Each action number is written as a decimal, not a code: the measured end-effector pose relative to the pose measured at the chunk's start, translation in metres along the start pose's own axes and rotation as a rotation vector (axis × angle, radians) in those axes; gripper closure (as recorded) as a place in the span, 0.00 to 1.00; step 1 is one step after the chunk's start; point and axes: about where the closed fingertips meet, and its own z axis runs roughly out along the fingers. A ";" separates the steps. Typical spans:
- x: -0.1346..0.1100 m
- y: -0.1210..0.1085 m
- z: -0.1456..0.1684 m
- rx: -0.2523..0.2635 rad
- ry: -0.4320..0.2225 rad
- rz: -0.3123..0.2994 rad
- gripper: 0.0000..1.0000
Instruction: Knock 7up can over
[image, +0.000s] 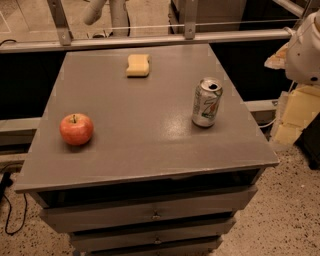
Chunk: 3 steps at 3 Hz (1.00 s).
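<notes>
Can upright near the right edge of the grey worktop (150, 115): the 7up can (207, 102), silver-white with green lettering, stands on its base with a dark opening showing in its top, about halfway between the front and back edges. Nothing touches it.

A red apple (76, 129) sits well apart from it on the left side of the worktop, stem up. A yellow sponge (138, 65) lies flat towards the back, near the middle and apart from both.

Below the front edge run the grey drawers (155, 212), stacked one under another. A metal rail (150, 40) crosses behind the back edge.

At the upper right border of the view, a rounded white part of the robot arm (305, 50) hangs beside the worktop's right side, higher than the can and clear of it. The gripper is in view at that border, wide open.

Pale yellow foam pads on the gripper's fingers hang below the arm, above a speckled floor (290, 210). A black cable (10, 210) trails at the far left.
</notes>
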 end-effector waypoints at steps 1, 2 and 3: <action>-0.001 -0.001 -0.001 0.004 -0.005 -0.001 0.00; -0.009 -0.007 0.012 -0.029 -0.100 0.024 0.00; -0.030 -0.027 0.067 -0.115 -0.369 0.118 0.00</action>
